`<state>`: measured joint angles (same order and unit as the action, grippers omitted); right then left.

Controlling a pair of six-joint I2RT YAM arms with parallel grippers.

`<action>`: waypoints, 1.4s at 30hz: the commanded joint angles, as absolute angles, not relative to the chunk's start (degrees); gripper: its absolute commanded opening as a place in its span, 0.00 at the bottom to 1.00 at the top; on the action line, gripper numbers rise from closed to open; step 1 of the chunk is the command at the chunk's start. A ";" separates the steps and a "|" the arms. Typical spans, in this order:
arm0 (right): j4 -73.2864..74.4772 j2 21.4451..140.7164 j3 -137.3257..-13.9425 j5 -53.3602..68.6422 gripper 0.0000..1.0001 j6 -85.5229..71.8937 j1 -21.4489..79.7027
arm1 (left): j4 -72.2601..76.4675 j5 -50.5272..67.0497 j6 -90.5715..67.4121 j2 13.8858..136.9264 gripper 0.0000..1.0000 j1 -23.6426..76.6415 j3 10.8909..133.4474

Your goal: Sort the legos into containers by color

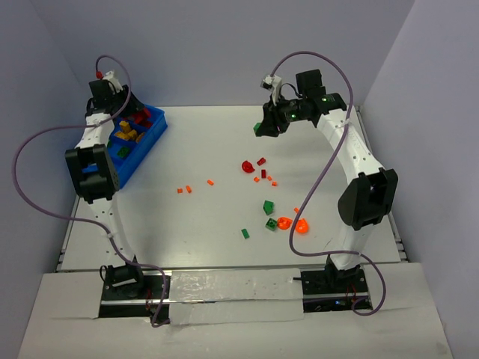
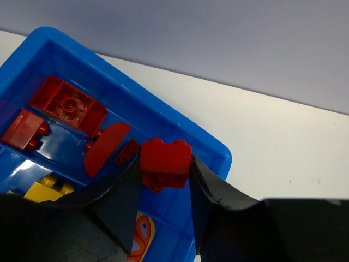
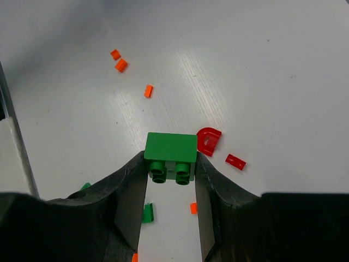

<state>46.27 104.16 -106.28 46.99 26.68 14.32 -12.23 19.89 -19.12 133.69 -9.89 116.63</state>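
Left wrist view: a red brick [image 2: 165, 158] sits at the centre of the frame. The left gripper [image 2: 165, 166] is closed on it, one dark finger [image 2: 122, 202] pressed to each side. The brick hangs over the blue bin [image 2: 217, 154], just inside its right-hand corner. It is above the compartment that runs to the upper left of the frame, where other red pieces [image 2: 68, 106] already lie. A yellow brick [image 2: 46, 190] shows in the neighbouring compartment at the lower left. The held brick does not touch the bin floor.

The step in hand looks like delivering this red brick. The next move calls for parting the jaws so it drops among the reds, then lifting clear of the bin wall.

In the right wrist view, a green brick [image 3: 170, 154] is clamped at centre frame by the right gripper [image 3: 172, 166], studs toward the camera. It is held well above the table [image 3: 262, 65]. A translucent red arch [image 3: 208, 141] lies just right of it in the frame, and orange bits [image 3: 121, 65] lie at the upper left.

In the top external view that gripper is in the upper middle, well apart from the bin at the upper left. More loose legos [image 1: 268, 207] are scattered right of centre. Its next move would be to carry the brick across to the compartment holding green, seemingly at the bin's lower end. It should probably go once the left arm has cleared, since both arms would crowd the same spot.
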 commanded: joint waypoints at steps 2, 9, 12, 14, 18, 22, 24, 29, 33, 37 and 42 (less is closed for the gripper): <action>42.66 103.84 -109.69 46.49 0.00 24.73 15.69 | -10.59 21.76 -19.51 133.46 0.70 -10.42 120.81; 30.00 102.98 -106.50 45.89 0.00 18.84 19.02 | -6.42 38.14 -18.69 124.31 0.72 -10.81 115.48; 23.39 102.44 -104.30 42.31 0.00 18.39 21.77 | -3.57 48.57 -22.73 117.80 0.71 -10.32 110.82; 17.69 102.19 -102.56 40.20 0.00 18.19 24.11 | -3.04 52.75 -25.89 113.55 0.71 -8.66 107.03; 8.79 102.22 -100.24 36.39 0.00 18.28 27.60 | -2.12 58.23 -29.09 106.44 0.71 -3.82 99.89; 2.16 102.57 -98.18 34.63 0.00 18.19 30.34 | -2.22 64.48 -31.13 103.08 0.71 0.98 95.24; 0.62 102.57 -97.52 34.37 0.00 18.54 31.02 | -2.28 66.43 -31.98 102.46 0.71 2.41 94.27; 2.45 103.29 -98.31 32.70 0.00 23.04 33.38 | -7.55 66.15 -27.16 101.16 0.73 5.54 94.18; 4.64 103.97 -100.02 31.39 0.00 23.81 34.18 | -19.40 62.04 -17.23 102.70 0.73 7.60 98.87; 4.03 103.48 -99.21 30.88 0.00 23.99 34.51 | -22.71 62.28 -14.61 103.17 0.73 8.72 99.26; 3.42 103.35 -99.06 30.93 0.00 24.18 34.81 | -21.78 63.46 -16.61 103.91 0.73 9.06 99.24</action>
<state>6.57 104.38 -97.49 31.82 23.45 34.20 -20.06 62.37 -17.53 103.12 8.69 96.82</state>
